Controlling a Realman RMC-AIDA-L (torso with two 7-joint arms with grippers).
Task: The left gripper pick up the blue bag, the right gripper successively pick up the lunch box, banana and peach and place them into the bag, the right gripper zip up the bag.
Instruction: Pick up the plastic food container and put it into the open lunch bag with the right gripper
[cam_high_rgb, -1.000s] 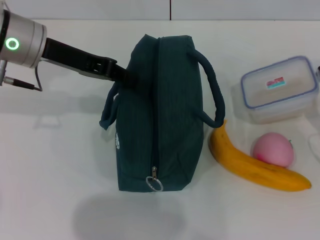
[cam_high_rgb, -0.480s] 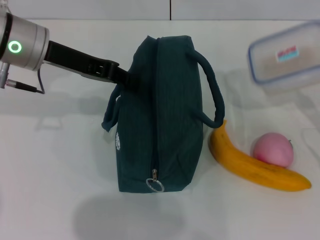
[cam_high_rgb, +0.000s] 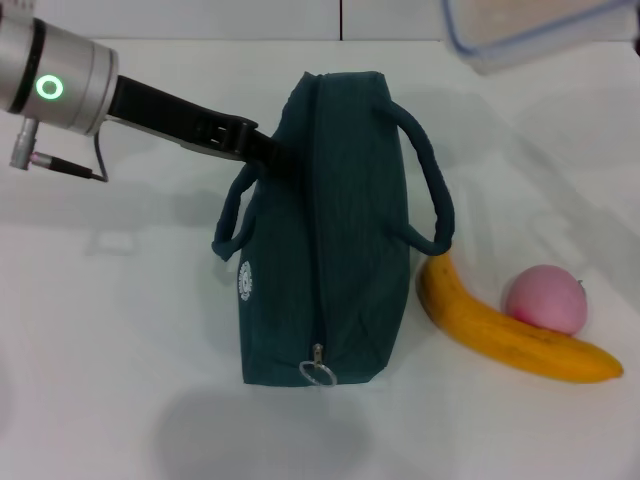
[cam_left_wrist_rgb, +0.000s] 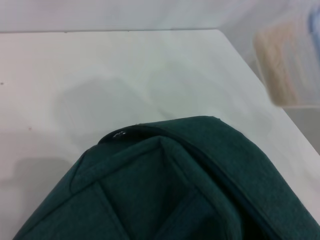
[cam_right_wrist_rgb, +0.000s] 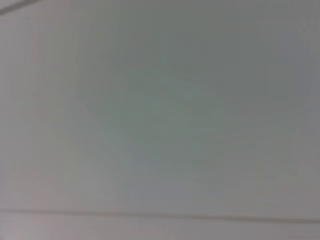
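Compared with half a second earlier, the lunch box (cam_high_rgb: 520, 35) has risen toward the far right edge of the head view, where only its lower part with the blue rim shows, lifted clear of the white table (cam_high_rgb: 120, 330); the bag (cam_high_rgb: 325, 230) has shifted slightly and its near-left handle (cam_high_rgb: 235, 215) now forms a tighter loop. Left gripper (cam_high_rgb: 272, 155), at the end of a silver-and-black arm reaching in from the far left, meets the bag's left side near its far end, and whether its fingers are apart or closed cannot be told, since the fabric hides them. Dark teal bag lies at centre with its zipper running far to near and the ring pull (cam_high_rgb: 318, 372) at the near end; the right handle (cam_high_rgb: 425, 190) arches toward the fruit. Banana (cam_high_rgb: 505, 325) lies just right of the bag, its far tip touching the handle's near end; peach (cam_high_rgb: 545, 298) rests against the banana's far side. Left wrist view shows the bag's folded end and the lunch box (cam_left_wrist_rgb: 295, 65) blurred beyond the table edge. Right gripper appears in no view; its wrist view shows only a pale blank surface
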